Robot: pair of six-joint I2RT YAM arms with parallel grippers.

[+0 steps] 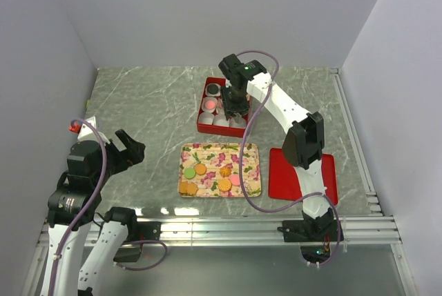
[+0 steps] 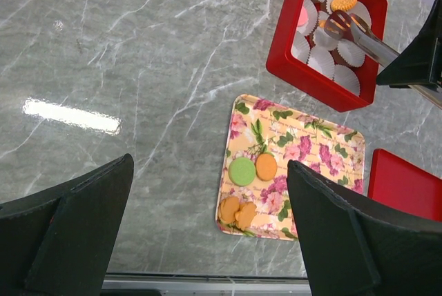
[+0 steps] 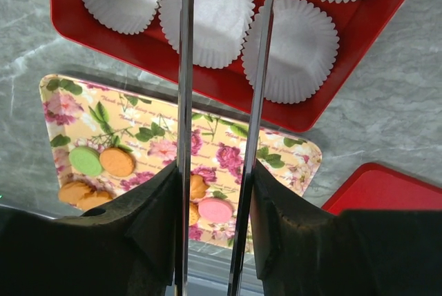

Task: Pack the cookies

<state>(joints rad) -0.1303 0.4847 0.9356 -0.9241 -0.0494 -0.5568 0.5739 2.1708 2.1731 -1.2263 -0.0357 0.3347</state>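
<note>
Tongs [image 3: 185,103] are clamped between the fingers of your right hand [image 1: 235,103], which hangs over the red box [image 2: 304,75] at the far middle of the table [image 2: 138,47]. Their two blades stand apart. The left wrist view shows the tip just beside an orange cookie [image 2: 343,1] lying in one of the white paper cups [image 3: 300,47]. I judge nothing is pinched between the blades, though the tip is out of the right wrist view.

You work with a tool, probably because thick fingers would struggle to lift flat discs off a flat tray and set them into narrow cups.

A black cookie [image 1: 213,90] and a pink cookie [image 1: 207,105] also lie in cups along the box's left side. Most of the cookies [image 2: 242,170] are on the floral tray [image 1: 252,150], just on the near side of the box: green, orange, golden-brown and pink. The red lid [image 1: 304,179] lies to the right of the tray, likely parked there until the box is full.

Your left hand [image 1: 130,145] is at the near left, fingers wide apart and holding nothing, well apart from the work.
</note>
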